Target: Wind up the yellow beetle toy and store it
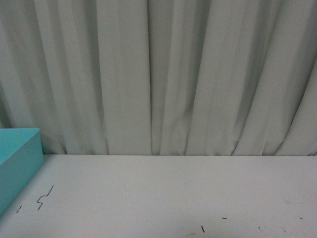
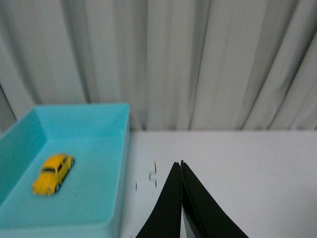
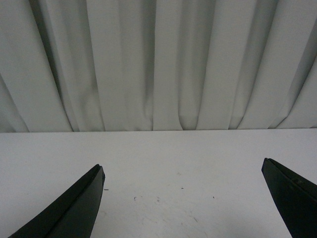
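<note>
In the left wrist view the yellow beetle toy (image 2: 53, 174) lies inside a turquoise box (image 2: 116, 163), on its floor near the middle. My left gripper (image 2: 181, 164) is shut and empty, over the white table beside the box, apart from the toy. In the right wrist view my right gripper (image 3: 183, 168) is open and empty above bare white table, its black fingers (image 3: 79, 203) wide apart. In the front view only a corner of the turquoise box (image 1: 17, 163) shows at the left; the toy and both grippers are out of that view.
A white table (image 1: 173, 198) with small black pen marks (image 1: 44, 197) runs back to a grey-white pleated curtain (image 1: 158, 74). The turquoise box stands at the table's left side, close to the curtain.
</note>
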`<action>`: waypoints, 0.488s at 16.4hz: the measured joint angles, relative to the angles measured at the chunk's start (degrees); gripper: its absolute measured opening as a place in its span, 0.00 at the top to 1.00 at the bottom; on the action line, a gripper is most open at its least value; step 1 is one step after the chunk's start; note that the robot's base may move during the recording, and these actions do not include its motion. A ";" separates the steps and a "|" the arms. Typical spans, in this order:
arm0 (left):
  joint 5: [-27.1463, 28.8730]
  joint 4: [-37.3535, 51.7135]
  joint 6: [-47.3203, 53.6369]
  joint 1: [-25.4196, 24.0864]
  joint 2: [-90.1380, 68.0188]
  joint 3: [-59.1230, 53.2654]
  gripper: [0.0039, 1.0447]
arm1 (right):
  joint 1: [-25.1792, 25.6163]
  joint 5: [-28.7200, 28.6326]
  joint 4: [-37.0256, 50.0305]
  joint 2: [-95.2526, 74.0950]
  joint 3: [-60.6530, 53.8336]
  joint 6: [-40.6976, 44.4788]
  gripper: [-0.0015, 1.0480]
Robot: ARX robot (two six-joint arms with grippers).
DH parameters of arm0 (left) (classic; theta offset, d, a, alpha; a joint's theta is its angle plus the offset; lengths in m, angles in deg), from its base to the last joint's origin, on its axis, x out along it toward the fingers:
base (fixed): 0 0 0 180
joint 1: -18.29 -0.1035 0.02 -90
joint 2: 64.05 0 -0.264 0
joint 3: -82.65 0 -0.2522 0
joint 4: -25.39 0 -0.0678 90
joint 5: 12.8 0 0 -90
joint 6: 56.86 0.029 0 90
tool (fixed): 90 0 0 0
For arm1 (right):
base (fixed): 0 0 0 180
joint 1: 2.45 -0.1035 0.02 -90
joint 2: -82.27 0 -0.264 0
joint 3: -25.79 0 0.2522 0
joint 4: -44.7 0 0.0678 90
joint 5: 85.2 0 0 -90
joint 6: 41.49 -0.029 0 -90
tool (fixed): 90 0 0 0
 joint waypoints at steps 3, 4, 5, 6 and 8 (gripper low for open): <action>-0.04 -8.35 -0.04 0.00 8.44 0.02 0.99 | 0.00 0.00 0.07 0.02 0.00 -0.02 0.06; -0.02 -8.61 -0.04 0.00 8.37 0.00 0.99 | 0.00 0.00 0.00 0.00 0.00 -0.02 0.06; 0.00 -8.24 -0.04 0.00 8.44 0.00 0.99 | 0.00 0.00 0.00 0.00 0.00 -0.02 0.06; 0.00 -8.35 -0.04 0.00 8.44 0.00 0.99 | 0.00 0.02 0.02 0.00 0.00 -0.02 0.06; -0.02 -8.37 -0.07 0.00 8.44 0.00 0.99 | 0.00 0.00 0.00 0.00 0.00 -0.02 0.06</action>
